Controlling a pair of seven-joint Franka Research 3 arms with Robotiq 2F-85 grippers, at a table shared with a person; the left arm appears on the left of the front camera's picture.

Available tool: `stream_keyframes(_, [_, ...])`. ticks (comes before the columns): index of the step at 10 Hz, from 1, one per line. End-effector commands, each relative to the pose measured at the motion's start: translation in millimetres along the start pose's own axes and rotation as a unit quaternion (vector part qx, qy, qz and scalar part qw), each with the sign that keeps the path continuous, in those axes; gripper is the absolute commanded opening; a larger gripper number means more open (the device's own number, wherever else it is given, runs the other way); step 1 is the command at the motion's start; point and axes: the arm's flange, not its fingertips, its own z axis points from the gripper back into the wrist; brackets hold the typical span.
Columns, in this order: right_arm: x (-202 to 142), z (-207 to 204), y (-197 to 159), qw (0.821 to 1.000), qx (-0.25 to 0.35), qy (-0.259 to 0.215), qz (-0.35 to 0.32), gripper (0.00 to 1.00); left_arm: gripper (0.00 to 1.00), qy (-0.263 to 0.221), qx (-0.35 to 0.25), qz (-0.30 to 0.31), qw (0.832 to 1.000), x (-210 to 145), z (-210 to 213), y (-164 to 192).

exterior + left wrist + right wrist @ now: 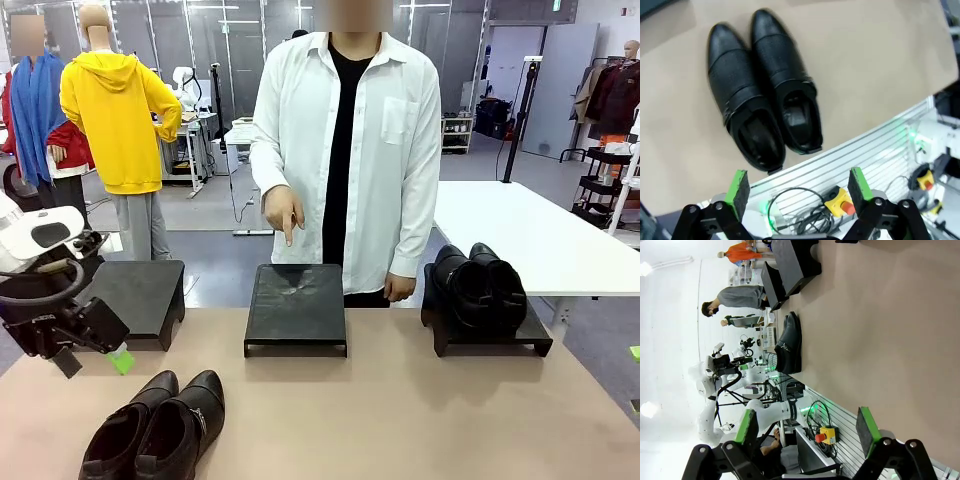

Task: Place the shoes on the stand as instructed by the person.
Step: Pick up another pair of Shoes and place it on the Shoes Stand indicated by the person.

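A pair of glossy black shoes (155,428) lies at the table's front left, toes toward the person. It also lies below my left gripper (800,187) as shoes (765,105). That gripper (95,360) hangs open, up and left of the pair, with nothing between its green pads. A second pair of shoes (480,283) rests on the right stand (490,338). The person (345,150) points a finger (288,235) down at the bare middle stand (295,305). My right gripper (807,427) is open and empty above the table, far from the shoes (789,344).
A third black stand (140,295) is bare at the table's far left edge. A white table (520,230) stands behind at the right. Below the table's near edge, a slotted rail carries cables and a red stop button (842,202).
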Motion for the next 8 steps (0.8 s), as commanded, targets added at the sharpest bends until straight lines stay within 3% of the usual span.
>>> stream_keyframes(1, [-2,0,0,1.0,-0.006,-0.003,0.006,1.0,1.0,0.039,0.018,0.072,0.996,12,-17,-22])
stream_keyframes(8, [-2,0,0,1.0,-0.006,-0.003,0.006,1.0,1.0,0.069,0.06,0.157,0.983,13,-83,-34])
